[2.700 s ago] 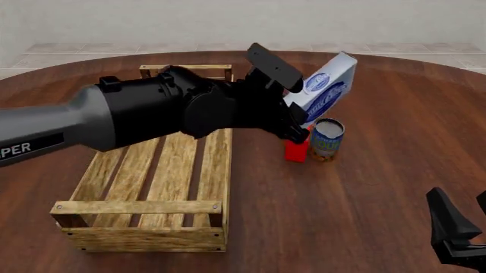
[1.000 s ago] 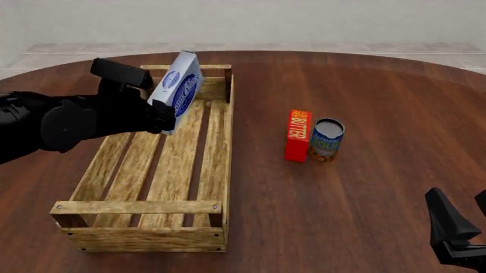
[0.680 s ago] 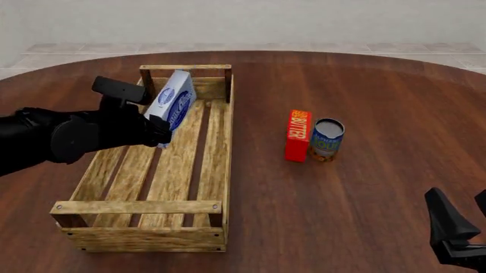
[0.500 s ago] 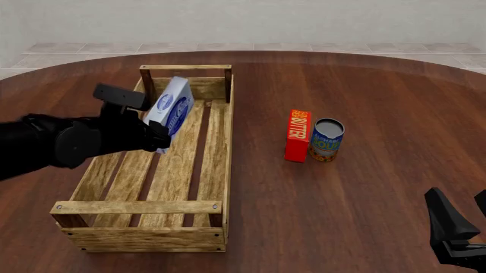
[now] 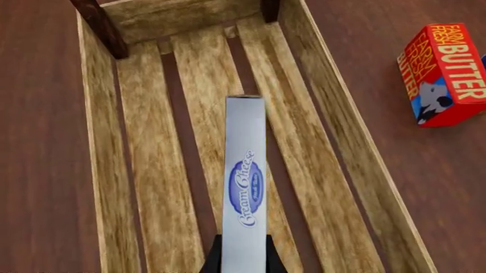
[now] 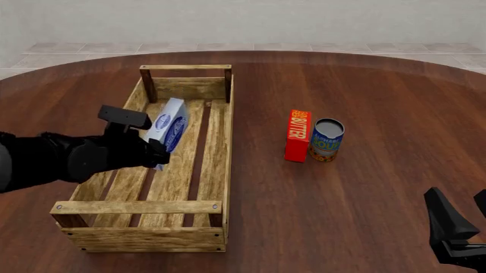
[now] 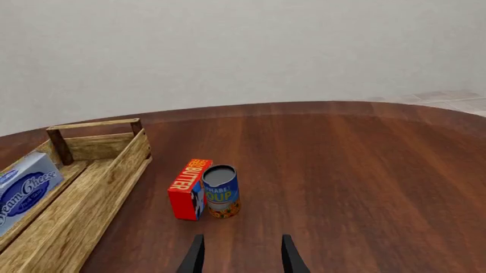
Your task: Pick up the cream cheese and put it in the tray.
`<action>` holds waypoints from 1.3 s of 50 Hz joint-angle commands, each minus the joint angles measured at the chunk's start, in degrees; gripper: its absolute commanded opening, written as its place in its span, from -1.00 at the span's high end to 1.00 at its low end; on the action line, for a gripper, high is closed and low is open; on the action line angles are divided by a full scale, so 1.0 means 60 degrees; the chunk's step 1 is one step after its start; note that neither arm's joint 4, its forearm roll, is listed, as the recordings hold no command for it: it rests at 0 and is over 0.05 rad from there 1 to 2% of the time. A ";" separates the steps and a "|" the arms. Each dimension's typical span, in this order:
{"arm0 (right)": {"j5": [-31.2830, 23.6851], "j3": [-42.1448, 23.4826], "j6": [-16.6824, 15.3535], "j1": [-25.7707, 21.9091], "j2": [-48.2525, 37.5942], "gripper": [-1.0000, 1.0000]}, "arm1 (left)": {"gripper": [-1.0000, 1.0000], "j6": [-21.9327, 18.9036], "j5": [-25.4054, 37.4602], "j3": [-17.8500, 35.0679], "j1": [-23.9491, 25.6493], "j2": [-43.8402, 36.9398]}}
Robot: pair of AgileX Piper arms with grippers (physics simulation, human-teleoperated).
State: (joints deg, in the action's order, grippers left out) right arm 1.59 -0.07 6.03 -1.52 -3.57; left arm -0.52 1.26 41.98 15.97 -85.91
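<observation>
The cream cheese (image 6: 168,129) is a white-grey box with a blue oval logo, held on edge and tilted inside the wooden tray (image 6: 220,170), low over its floor boards. My left gripper (image 6: 156,154) is shut on the box's near end. In the left wrist view the cream cheese (image 5: 245,187) stands edge-up above the tray's slats (image 5: 152,187), fingers (image 5: 215,259) on both sides. The right wrist view shows the box (image 7: 23,187) in the tray (image 7: 114,176). My right gripper (image 6: 459,239) is open and empty at the table's near right.
A red butter box (image 6: 297,135) and a blue-and-orange can (image 6: 327,140) stand side by side on the brown table right of the tray. They also show in the right wrist view, butter (image 7: 188,189) and can (image 7: 220,191).
My left gripper has carried the cream cheese from beside the butter and can over to the tray, then lowered it down and nearer inside the tray. The right arm has not moved.
</observation>
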 commanded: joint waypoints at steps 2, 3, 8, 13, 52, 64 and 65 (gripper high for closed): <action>0.0001 0.0000 0.0011 0.0003 -0.0003 -1.00 | 1.00 0.0056 -0.0362 -0.0120 -0.0009 -0.0466; -0.0001 0.0000 0.0016 0.0000 0.0003 -1.00 | 1.00 0.0043 -0.0396 -0.0119 -0.0033 -0.0541; -0.0007 0.0000 0.0021 0.0006 0.0012 -1.00 | 1.00 0.0163 -0.0553 -0.0128 -0.0015 -0.0910; -0.0001 0.0000 0.0018 0.0009 0.0001 -1.00 | 1.00 0.0162 -0.0697 -0.0180 -0.0036 -0.1081; 0.0024 0.0000 -0.0013 0.0003 -0.0044 -1.00 | -1.00 0.0018 -0.0976 -0.0323 -0.0196 -0.1569; 0.0029 0.0000 -0.0008 0.0001 -0.0053 -1.00 | -1.00 0.0022 -0.0852 -0.0284 -0.0191 -0.1503; 0.0029 0.0000 -0.0012 0.0006 -0.0053 -1.00 | -1.00 0.0017 -0.0834 -0.0300 -0.0175 -0.1464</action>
State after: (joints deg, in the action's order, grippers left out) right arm 1.74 -0.07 5.97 -1.47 -3.83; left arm -0.31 -4.16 40.20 14.77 -95.03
